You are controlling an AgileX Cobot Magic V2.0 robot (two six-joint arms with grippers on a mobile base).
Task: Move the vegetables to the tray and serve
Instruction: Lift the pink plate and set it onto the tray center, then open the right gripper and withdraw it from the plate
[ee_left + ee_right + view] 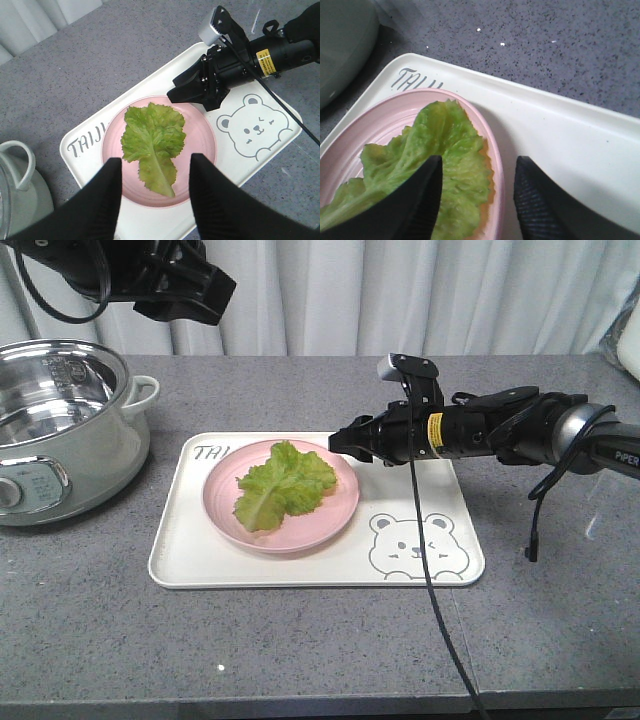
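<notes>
On "TAIJI" tray (200,560), lettuce leaf (280,485) on pink plate (336,516), left tool (156,162) and right tool (479,162) released, "PIPER" arm (618,455)

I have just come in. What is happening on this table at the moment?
A two-arm robot is working over a grey table. A green lettuce leaf lies on a pink plate, which stands on the cream bear tray. The right gripper reaches in from the side, open and straddling the plate's rim, gripping nothing. The left gripper hangs above the plate, also open and empty. An electric pot stands to the left of the tray.
</notes>
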